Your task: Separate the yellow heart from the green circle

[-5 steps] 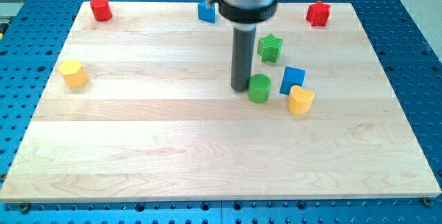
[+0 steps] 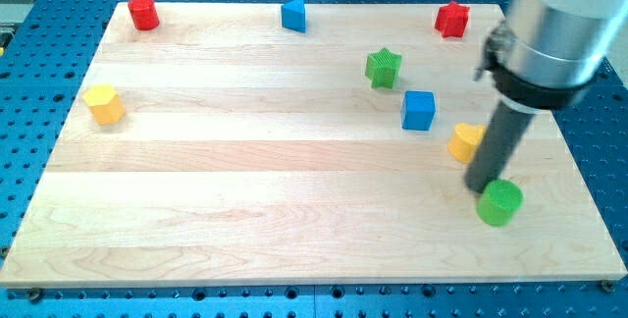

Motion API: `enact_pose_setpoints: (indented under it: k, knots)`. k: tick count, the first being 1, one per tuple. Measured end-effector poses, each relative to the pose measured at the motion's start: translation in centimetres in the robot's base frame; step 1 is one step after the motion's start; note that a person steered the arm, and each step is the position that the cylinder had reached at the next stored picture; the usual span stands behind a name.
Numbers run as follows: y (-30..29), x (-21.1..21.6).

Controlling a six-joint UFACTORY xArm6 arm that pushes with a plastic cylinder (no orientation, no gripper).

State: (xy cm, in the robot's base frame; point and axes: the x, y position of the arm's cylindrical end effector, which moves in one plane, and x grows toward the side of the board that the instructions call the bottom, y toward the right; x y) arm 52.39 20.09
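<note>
Camera view: my tip (image 2: 481,188) rests on the bench (image 2: 245,200) touching the green circle (image 2: 500,202) at its upper left, between it and the yellow heart (image 2: 465,143) just above, half hidden by the rod; so placed, I judge, to part them; no hand exists, so no grip.
</note>
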Motion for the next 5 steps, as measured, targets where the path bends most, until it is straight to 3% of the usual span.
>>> enact_pose_setpoints:
  k: [2, 5]
  knots:
    - [-5.9, -2.6]
    - [-5.2, -6.0]
